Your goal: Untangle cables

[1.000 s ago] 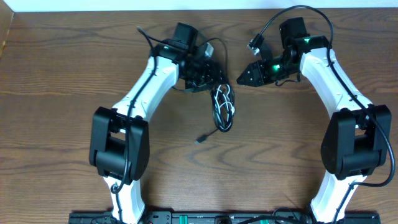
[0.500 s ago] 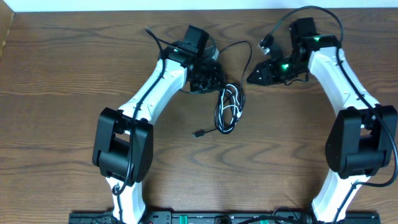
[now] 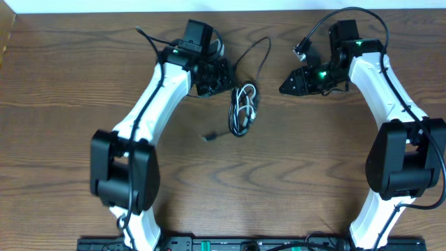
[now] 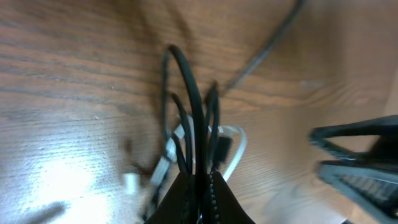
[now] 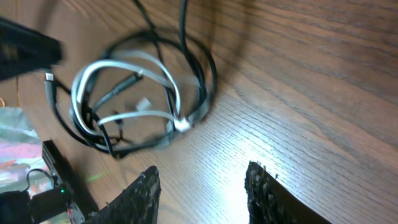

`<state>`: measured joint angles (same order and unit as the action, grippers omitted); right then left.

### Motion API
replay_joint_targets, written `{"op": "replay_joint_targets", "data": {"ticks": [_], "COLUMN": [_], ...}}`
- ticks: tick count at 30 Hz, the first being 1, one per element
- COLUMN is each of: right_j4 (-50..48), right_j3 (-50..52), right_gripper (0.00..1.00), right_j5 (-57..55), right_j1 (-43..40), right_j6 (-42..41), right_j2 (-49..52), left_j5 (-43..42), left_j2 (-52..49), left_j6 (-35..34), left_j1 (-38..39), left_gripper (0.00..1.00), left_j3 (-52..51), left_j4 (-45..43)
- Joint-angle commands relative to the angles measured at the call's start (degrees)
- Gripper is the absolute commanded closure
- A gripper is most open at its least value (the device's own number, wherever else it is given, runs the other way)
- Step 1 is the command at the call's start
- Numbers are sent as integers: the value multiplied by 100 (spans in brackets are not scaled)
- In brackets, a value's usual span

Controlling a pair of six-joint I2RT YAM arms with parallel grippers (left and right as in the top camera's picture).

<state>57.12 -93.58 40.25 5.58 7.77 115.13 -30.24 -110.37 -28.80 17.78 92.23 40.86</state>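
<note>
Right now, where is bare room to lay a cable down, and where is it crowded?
Bare: the table from below the cables to the near edge; also its far left. Crowded: top centre, where the left gripper grips the cables and the right gripper stands open beside them.

White arms point(image 3: 150, 104) with bulky black joints point(image 3: 120, 171) and small green lights point(image 3: 319, 72)

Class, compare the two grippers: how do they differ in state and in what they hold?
The left gripper is shut, the right gripper open. The left gripper pinches the black cable; the right gripper holds nothing. Both have black fingers.
</note>
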Motion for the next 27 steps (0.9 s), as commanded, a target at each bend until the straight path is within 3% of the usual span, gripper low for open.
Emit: {"op": "replay_joint_targets", "data": {"ticks": [1,6,10,18,27], "right_j4": [11,15,-101,-896,-1434], "right_j3": [-13,-13,-13,-11,-11], "right_gripper": [59,59,59,55,53], "right_j5": [299,1274,1178,24,-1029], "right_j1": [81,114,243,933,1558], "right_j6": [131,608,535,-1051,-2304], "right_j2": [-44,-44,-44,-37,76], "left_j5": [295,400,551,656,704], "left_j2": [538,693,693,693,693], "left_j6": [-540,-1086,-1119,-1119,-1113], "left_j1": [-9,-9,-9,-9,-9], "left_gripper": [93,92,92,93,93], "left_j3": [22,22,22,20,20], "left_j4": [-2,-22,-46,-68,-68]}}
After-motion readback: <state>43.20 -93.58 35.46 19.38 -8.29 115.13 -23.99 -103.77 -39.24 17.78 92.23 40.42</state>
